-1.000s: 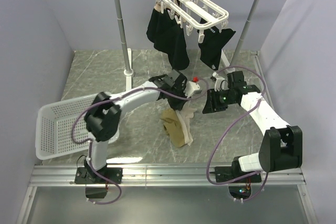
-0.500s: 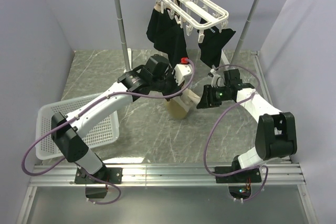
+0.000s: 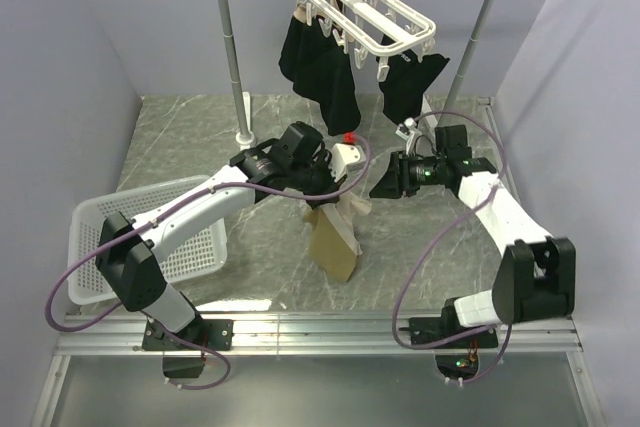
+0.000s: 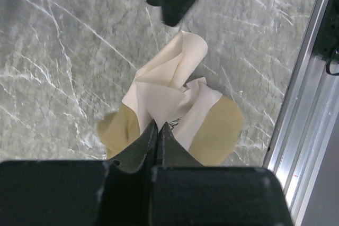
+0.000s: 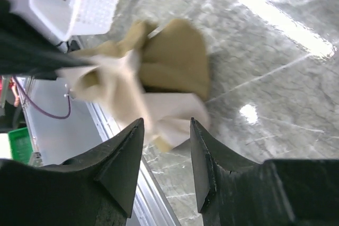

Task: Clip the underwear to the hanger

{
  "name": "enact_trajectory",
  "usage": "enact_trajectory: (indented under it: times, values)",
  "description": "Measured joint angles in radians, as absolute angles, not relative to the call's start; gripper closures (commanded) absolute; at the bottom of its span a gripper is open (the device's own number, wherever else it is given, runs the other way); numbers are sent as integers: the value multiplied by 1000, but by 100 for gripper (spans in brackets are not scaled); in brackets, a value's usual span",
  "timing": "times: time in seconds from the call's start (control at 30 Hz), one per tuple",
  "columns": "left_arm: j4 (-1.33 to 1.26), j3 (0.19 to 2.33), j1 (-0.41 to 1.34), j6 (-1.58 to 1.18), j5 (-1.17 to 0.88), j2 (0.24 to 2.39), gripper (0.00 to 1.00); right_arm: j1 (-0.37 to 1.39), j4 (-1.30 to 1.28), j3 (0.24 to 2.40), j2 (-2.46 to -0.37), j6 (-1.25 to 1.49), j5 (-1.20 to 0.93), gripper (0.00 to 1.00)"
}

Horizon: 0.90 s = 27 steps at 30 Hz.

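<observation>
The tan underwear [image 3: 335,235] hangs from my left gripper [image 3: 333,197], which is shut on its lighter waistband [image 4: 175,110] and holds it above the floor at mid-scene. My right gripper [image 3: 380,185] is open, just right of the fabric and apart from it. In the right wrist view the underwear [image 5: 159,78] shows beyond the open fingertips [image 5: 166,125]. The white hanger [image 3: 365,12] with its dangling clips hangs from the rail at the top, above and behind both grippers, with black garments [image 3: 320,67] clipped on it.
A grey-white pole rack [image 3: 232,47] stands at the back with its base on the marble floor. A white mesh basket [image 3: 110,247] sits at the left. An aluminium rail [image 4: 304,109] runs along the near edge. Purple-grey walls close in both sides.
My left gripper lifted the underwear off the floor and swung back towards the hanger. My right gripper moved closer to the hanging fabric and stays open.
</observation>
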State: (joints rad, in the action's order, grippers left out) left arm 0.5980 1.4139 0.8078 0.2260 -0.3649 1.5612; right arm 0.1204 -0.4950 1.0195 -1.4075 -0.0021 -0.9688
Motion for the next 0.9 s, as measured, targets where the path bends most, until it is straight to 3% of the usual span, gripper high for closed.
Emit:
enact_trajectory:
  times: [0.2, 0.4, 0.47, 0.5, 0.53, 0.6, 0.63, 0.73, 0.9]
  values:
    - [579, 1414, 807, 224, -370, 1561, 97, 129, -494, 1001, -1291, 0, -1001, 49]
    - [563, 1414, 807, 224, -369, 1561, 96, 199, -510, 1001, -1322, -2, -1003, 29]
    - [562, 1414, 807, 224, -369, 1561, 95, 226, -530, 1002, -1343, -20, -1002, 28]
    - [562, 1414, 807, 224, -369, 1561, 95, 238, -541, 1002, -1351, -27, -999, 34]
    - [562, 1414, 807, 224, -369, 1561, 95, 253, -553, 1002, -1361, -38, -995, 56]
    - [561, 1413, 806, 224, -369, 1560, 95, 272, -561, 1002, -1368, -51, -985, 69]
    - [560, 1411, 806, 224, -369, 1559, 93, 280, -561, 1002, -1368, -47, -980, 81]
    - [556, 1386, 805, 228, -369, 1539, 89, 283, -551, 1002, -1367, -46, -963, 100]
    - [549, 1290, 805, 269, -383, 1446, 85, 263, -528, 1010, -1365, -38, -914, 100]
